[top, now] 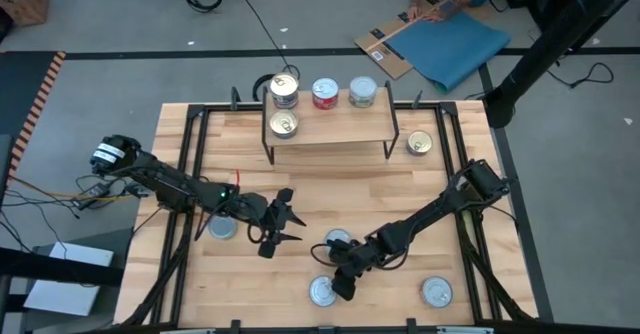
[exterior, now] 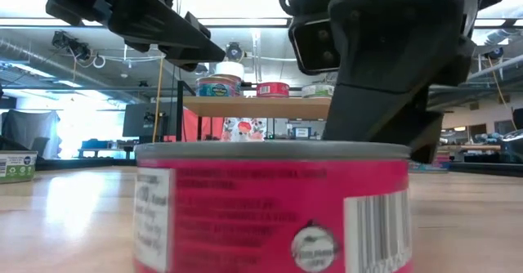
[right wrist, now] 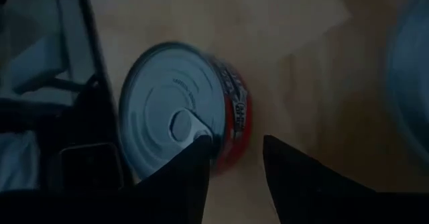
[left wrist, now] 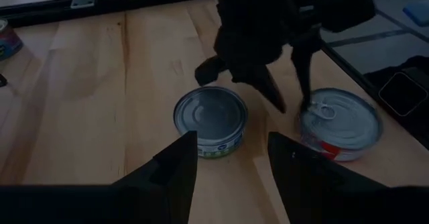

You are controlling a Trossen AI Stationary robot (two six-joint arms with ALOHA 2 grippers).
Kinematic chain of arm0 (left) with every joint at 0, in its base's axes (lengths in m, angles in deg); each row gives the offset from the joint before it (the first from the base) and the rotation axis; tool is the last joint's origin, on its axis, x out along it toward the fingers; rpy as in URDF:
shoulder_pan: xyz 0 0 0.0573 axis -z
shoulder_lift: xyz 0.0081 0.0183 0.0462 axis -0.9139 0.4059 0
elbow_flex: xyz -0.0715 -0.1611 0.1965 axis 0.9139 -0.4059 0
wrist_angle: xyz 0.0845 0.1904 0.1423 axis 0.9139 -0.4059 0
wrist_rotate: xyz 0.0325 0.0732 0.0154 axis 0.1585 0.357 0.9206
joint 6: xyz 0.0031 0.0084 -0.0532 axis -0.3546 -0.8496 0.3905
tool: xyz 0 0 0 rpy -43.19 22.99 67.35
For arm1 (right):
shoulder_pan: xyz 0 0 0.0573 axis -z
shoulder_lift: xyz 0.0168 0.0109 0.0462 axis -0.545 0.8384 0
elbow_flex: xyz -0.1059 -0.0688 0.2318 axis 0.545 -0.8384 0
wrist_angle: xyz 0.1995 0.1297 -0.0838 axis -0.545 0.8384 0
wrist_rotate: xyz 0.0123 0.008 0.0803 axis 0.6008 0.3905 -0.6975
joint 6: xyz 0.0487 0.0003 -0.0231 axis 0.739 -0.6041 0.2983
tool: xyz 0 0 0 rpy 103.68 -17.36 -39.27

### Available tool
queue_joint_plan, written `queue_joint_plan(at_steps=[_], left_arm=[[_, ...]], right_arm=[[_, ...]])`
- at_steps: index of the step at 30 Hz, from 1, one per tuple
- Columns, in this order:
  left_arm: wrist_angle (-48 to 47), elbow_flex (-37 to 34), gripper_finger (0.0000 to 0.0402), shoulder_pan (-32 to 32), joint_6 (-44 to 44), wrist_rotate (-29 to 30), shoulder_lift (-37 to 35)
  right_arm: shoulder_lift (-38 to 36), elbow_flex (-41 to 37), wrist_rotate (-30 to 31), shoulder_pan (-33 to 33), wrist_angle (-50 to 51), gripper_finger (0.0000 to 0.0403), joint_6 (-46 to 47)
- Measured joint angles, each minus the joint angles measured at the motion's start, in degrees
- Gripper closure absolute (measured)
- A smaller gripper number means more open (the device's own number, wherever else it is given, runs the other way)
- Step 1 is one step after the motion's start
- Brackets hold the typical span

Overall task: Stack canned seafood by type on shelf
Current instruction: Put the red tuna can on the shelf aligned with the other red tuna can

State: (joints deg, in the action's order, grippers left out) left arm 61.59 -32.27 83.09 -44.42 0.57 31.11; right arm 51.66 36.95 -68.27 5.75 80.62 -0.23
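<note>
The red-labelled tin (top: 322, 292) lies on the worktop (top: 180, 134) just below the right hand (top: 341, 280), which hangs over it with its fingers spread and nothing between them. In the right wrist view that tin (right wrist: 181, 117), silver-topped with a pull ring, sits just ahead of the two open fingers (right wrist: 181, 184), off toward one of them rather than centred in the gap. A second, plain tin (top: 338, 240) sits close behind the hand, on its far side.

The step in hand looks like the approach to a pick: the right hand is lining up on the red tin but has not closed on it. Next it probably needs to shift sideways until the tin is centred between the fingers, drop lower, then clamp across the tin's short wall before lifting toward the shelf (top: 330, 126).

The left hand (top: 278, 224) hovers nearby with its fingers apart, holding nothing; a tin (top: 222, 228) rests beside its arm.

On the shelf stand five tins already: a gold-topped one (top: 284, 125) in front, and behind it a row of three (top: 325, 92), the left one with another on top. More tins (top: 436, 292) wait on the worktop.
</note>
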Motion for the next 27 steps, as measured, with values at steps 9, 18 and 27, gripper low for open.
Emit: queue_joint_plan(at_steps=[9,18,27], left_arm=[[-0.6,0.04,0.0216,0.0,0.94,-0.04,0.0],[-0.7,0.02,0.0216,0.0,1.0,-0.03,0.0],[-0.72,0.02,0.0216,0.0,0.93,-0.02,0.0]], right_arm=[[-0.1,0.27,-1.42,0.57,0.99,0.0292,-1.34],[-5.04,0.03,2.32,0.84,12.06,0.0395,-4.28],[-12.92,-0.01,8.63,1.23,37.53,0.0398,-1.86]])
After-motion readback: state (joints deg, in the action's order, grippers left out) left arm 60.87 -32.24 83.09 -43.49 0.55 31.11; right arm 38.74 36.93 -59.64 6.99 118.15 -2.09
